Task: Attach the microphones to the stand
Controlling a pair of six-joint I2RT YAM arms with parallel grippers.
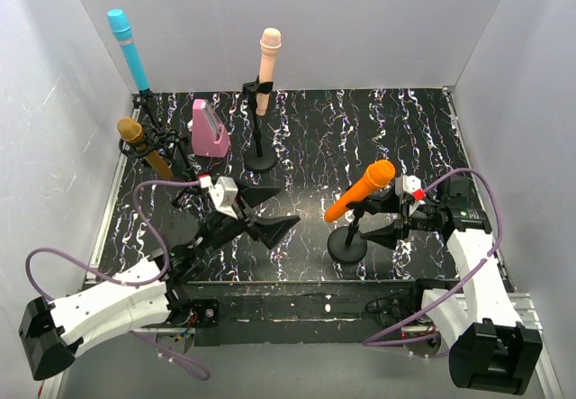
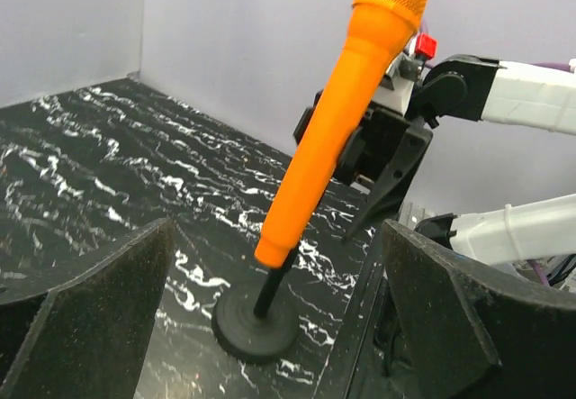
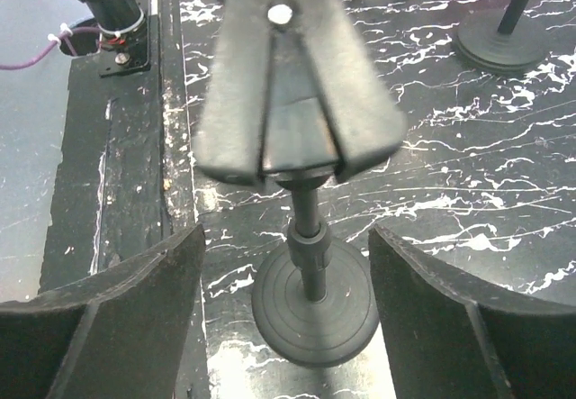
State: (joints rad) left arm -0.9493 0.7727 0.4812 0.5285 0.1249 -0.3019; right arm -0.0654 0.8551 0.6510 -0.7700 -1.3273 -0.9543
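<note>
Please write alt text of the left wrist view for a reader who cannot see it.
A slim orange microphone sits tilted on a black round-based stand over a marbled black tabletop, framed by the open left end effector.

White-shelled arms [image 1: 112,302], black joints [image 1: 43,345], purple cables [image 1: 49,251], red wrist tabs [image 1: 205,181], black wedge-shaped claw fingers [image 2: 90,322].

I see a black, white-veined worktop [image 1: 396,138]. On it: the front stand [image 1: 347,246] right of centre, the rear stand [image 1: 260,158], a pink block [image 1: 211,133] just left of that, and a corner stand [image 1: 147,104] back left.
</note>
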